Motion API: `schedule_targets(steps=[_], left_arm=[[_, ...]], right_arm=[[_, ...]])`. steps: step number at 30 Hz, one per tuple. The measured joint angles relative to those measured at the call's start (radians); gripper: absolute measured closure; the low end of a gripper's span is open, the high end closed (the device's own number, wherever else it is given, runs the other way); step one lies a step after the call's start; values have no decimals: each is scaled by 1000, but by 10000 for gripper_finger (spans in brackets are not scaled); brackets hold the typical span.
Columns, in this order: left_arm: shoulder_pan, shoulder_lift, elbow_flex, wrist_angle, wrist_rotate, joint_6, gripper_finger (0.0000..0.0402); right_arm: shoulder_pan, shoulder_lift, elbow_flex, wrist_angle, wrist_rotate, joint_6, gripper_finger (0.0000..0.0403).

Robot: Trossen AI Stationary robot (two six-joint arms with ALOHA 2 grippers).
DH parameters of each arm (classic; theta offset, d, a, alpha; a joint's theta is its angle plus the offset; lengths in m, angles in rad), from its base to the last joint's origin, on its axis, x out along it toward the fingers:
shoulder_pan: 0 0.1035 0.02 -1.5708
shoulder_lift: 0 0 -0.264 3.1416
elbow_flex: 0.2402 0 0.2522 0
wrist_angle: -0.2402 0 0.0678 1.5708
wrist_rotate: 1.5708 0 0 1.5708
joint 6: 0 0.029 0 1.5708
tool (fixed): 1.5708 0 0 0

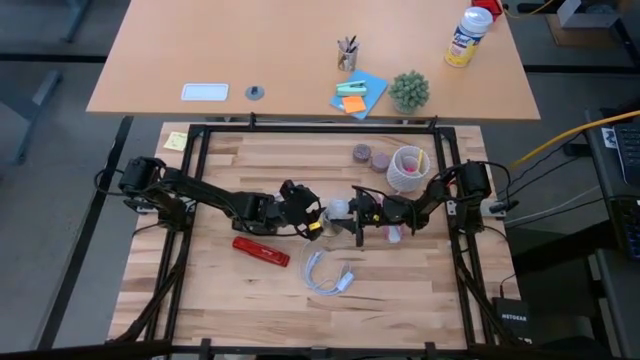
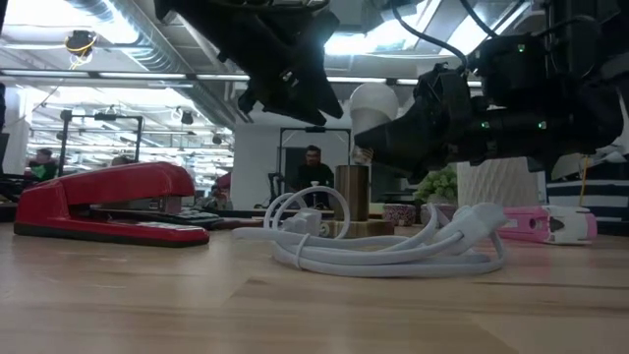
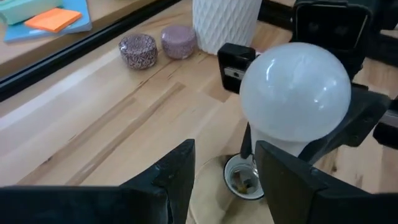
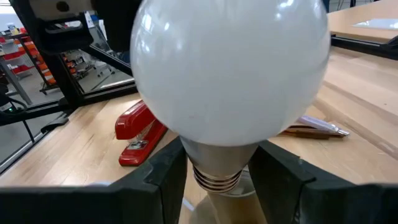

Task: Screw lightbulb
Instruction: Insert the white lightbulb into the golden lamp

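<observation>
The lightbulb [image 4: 230, 68], white with a ribbed metal screw end, stands upright between the fingers of my right gripper [image 4: 221, 155], which is shut on it. In the low view the lightbulb [image 2: 373, 103] hangs just above a brass socket [image 2: 351, 197] on a small wooden base. The socket's open mouth [image 3: 242, 180] shows below the lightbulb [image 3: 295, 93] in the left wrist view. My left gripper [image 3: 224, 158] is open, raised above the socket on the bulb's left side [image 1: 318, 224], and holds nothing. My right gripper pinches the lightbulb's tapered neck [image 4: 202, 152], just above the screw thread, between its two fingers [image 4: 163, 180]. The fingers come in level from the table's right side. The lightbulb is upright, globe up and screw end down, lifted clear over the socket.
A red stapler [image 1: 261, 250] and a coiled white cable [image 1: 325, 272] lie nearer the front edge. A white ribbed cup [image 1: 407, 170] and two small round containers [image 1: 362, 154] stand behind the right arm. A pink item [image 2: 550, 224] lies at the right.
</observation>
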Motion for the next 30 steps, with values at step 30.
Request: schedule_targets(steps=[30], left_arm=[[-9,-8,0,29,-107,110,243]], right_arm=[[0,-3,97,-202,39,-108,238]])
